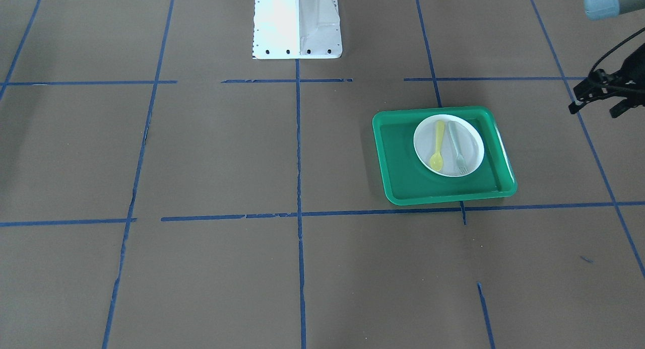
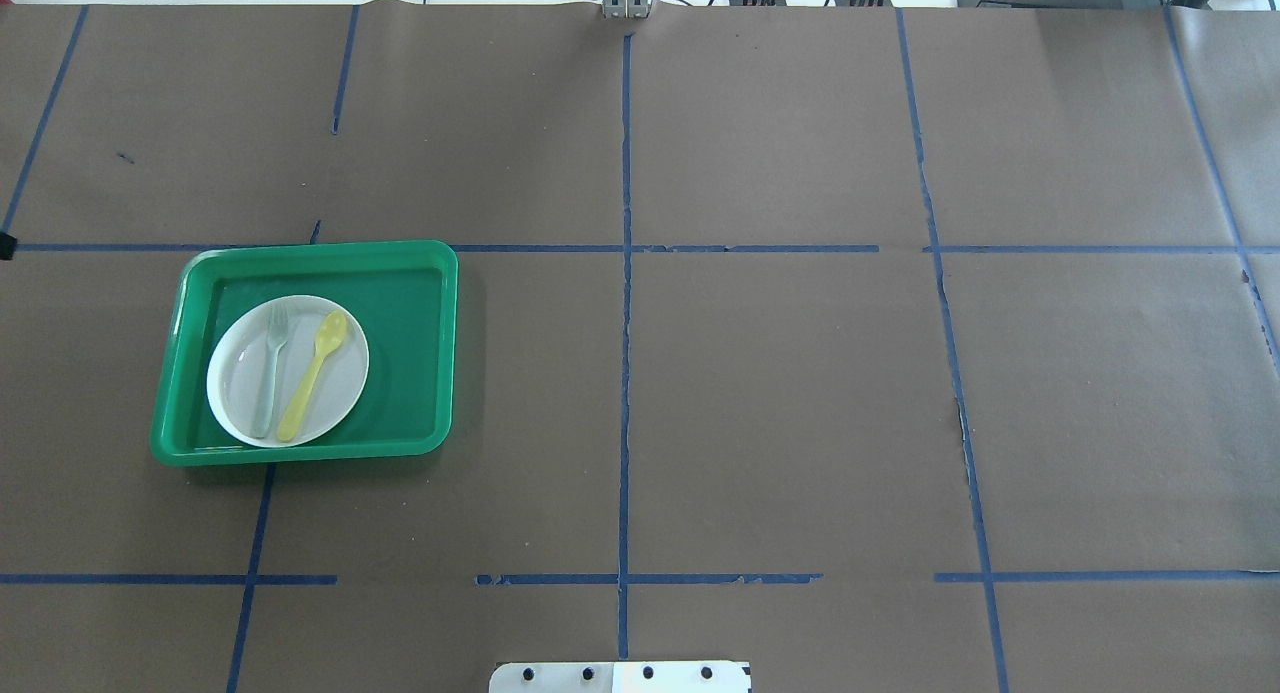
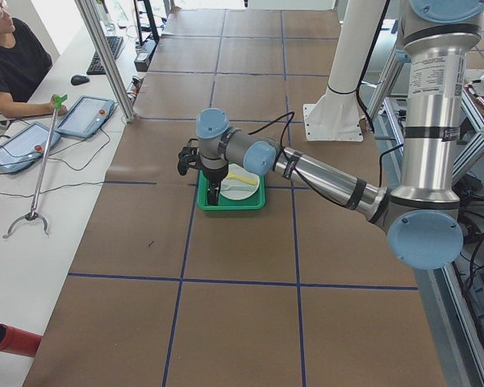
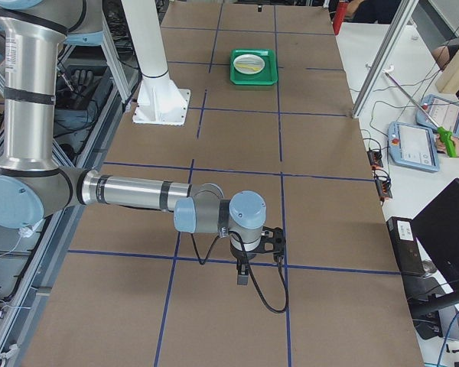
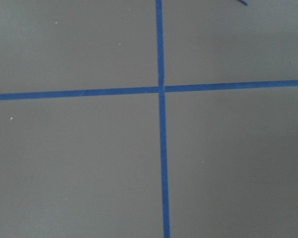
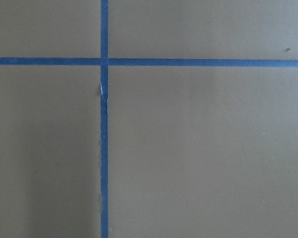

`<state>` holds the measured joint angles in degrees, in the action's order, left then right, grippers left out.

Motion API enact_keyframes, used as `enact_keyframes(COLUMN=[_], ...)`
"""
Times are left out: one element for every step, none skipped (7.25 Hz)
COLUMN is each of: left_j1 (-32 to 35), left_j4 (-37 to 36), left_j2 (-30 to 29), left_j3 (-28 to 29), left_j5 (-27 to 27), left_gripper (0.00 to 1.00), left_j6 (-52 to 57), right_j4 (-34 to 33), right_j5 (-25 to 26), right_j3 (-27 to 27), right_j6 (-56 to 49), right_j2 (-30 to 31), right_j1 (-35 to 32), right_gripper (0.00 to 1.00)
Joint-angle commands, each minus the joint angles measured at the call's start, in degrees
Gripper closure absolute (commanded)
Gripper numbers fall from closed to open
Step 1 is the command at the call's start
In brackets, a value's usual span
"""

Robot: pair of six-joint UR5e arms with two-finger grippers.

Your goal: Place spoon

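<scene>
The yellow spoon [image 1: 437, 147] lies on the white plate [image 1: 472, 140], next to a pale grey-green fork [image 1: 457, 147]. The plate sits in a green tray [image 1: 403, 160]. Spoon [image 2: 313, 373], plate [image 2: 345, 398] and tray [image 2: 410, 353] also show in the overhead view. My left gripper [image 1: 597, 101] hangs above the table beyond the tray's outer side, apart from it, half cut off by the front view's edge. It is open. My right gripper [image 4: 242, 275] shows only in the exterior right view, far from the tray. It is open too. Both wrist views show only table.
The brown table has a grid of blue tape lines [image 2: 625, 323]. The robot's white base [image 1: 297, 24] stands at the table's middle back. An operator [image 3: 12, 60] sits at a side desk with tablets and a grabber stick [image 3: 36, 173].
</scene>
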<state>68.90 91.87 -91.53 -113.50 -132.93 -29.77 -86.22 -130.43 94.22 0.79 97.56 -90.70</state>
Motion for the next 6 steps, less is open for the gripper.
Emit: enact_keyframes(left_j1=[-13.21, -15.97, -17.91, -20.54, -22.04, -23.36], left_j4=[-0.20, -0.20, -0.20, -0.02, 0.24, 2.68], left_j2=[-6.10, -8.38, -8.84, -10.41, -11.56, -11.57], left_j3=[-1.29, -0.77, -0.67, 0.63, 3.34, 5.55], left_j5=[9.31, 11.70, 11.90, 11.99, 13.38, 13.48], left_gripper=[0.00, 0.00, 0.00, 0.00, 0.00, 0.02], left_j6=[-18.16, -21.44, -23.48, -26.11, -26.48, -26.66], right_j4=[0.09, 0.00, 0.00, 0.00, 0.00, 0.00], right_j5=[0.00, 0.00, 0.00, 0.00, 0.00, 0.00], right_j3=[0.00, 0.00, 0.00, 0.00, 0.00, 0.00], right_j6=[-0.09, 0.00, 0.00, -0.09, 0.00, 0.00], right_j2=[0.00, 0.00, 0.00, 0.00, 0.00, 0.00], right_j1=[0.00, 0.00, 0.00, 0.00, 0.00, 0.00], right_gripper=[0.00, 0.00, 0.00, 0.00, 0.00, 0.00])
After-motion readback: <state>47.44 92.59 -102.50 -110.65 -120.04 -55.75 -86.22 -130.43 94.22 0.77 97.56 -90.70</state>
